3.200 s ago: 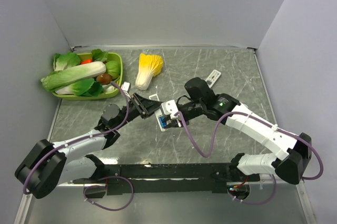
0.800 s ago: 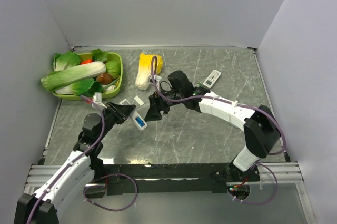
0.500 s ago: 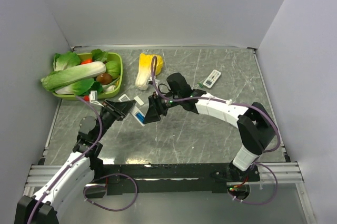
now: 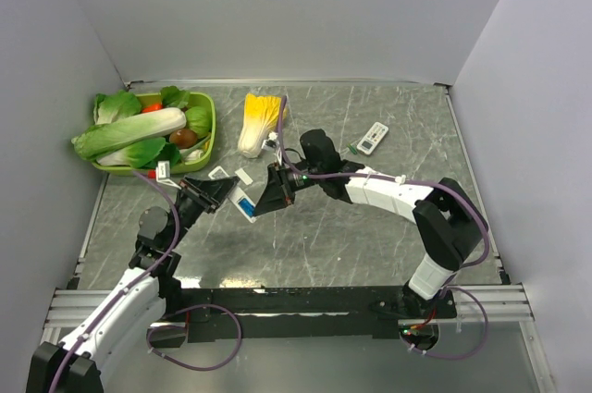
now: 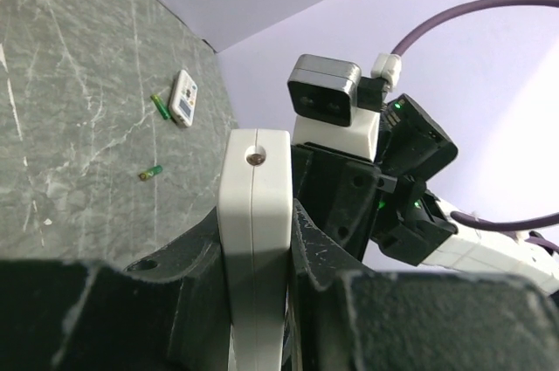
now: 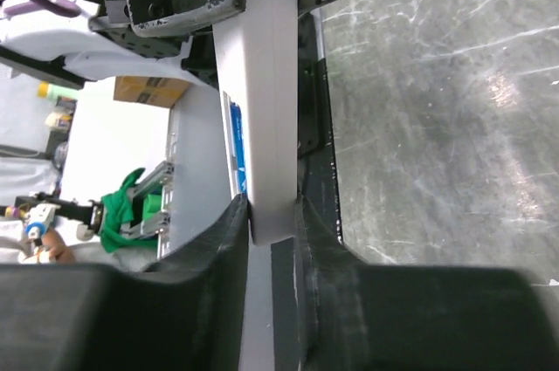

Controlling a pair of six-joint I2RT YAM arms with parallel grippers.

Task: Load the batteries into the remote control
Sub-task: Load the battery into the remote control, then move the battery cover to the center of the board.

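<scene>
Gripping the remote (image 4: 244,207) from opposite sides, the left gripper (image 4: 220,195) and right gripper (image 4: 271,193) meet in the top view. Left wrist: fingers (image 5: 188,257) pinch the remote; two green batteries (image 5: 150,174) lie on the table (image 5: 70,83) near a second remote (image 5: 184,98). Right wrist: fingers (image 6: 229,240) squeeze the remote's sides.

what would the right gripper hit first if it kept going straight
The right gripper is clamped on the white remote, so that first; then likely the left gripper holding its other end.
</scene>
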